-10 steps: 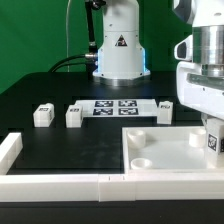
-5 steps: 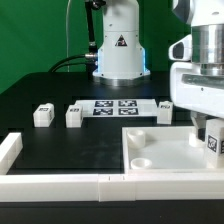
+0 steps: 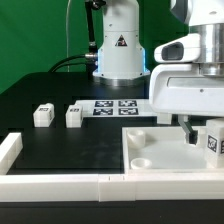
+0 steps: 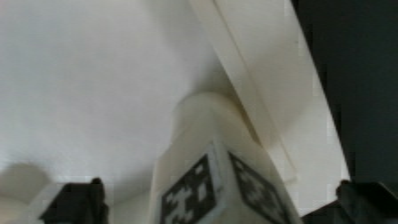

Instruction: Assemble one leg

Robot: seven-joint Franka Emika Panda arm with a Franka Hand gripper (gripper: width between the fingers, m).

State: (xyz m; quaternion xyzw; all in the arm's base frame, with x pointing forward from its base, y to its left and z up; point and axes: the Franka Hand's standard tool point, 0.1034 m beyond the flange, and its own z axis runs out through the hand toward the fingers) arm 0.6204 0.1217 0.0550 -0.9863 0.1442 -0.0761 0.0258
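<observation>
One leg [image 3: 213,140], a small white block with a fiducial tag, stands on the right part of the large white square panel [image 3: 160,150]. My gripper [image 3: 207,134] hangs over it. In the wrist view the leg [image 4: 214,180] rises between my dark fingertips [image 4: 75,203], with a gap on each side. The gripper [image 4: 219,206] is open and does not touch the leg. Two more legs [image 3: 42,115] [image 3: 74,115] lie on the black table at the exterior view's left.
The marker board [image 3: 115,106] lies at the back centre, in front of the robot base [image 3: 118,45]. A long white bar [image 3: 60,182] runs along the front edge, and another white piece [image 3: 10,150] stands at the far left. The panel has a round socket [image 3: 142,160].
The gripper body has turned and now partly hides the leg that lay behind the panel. The leg on the panel has not moved.
</observation>
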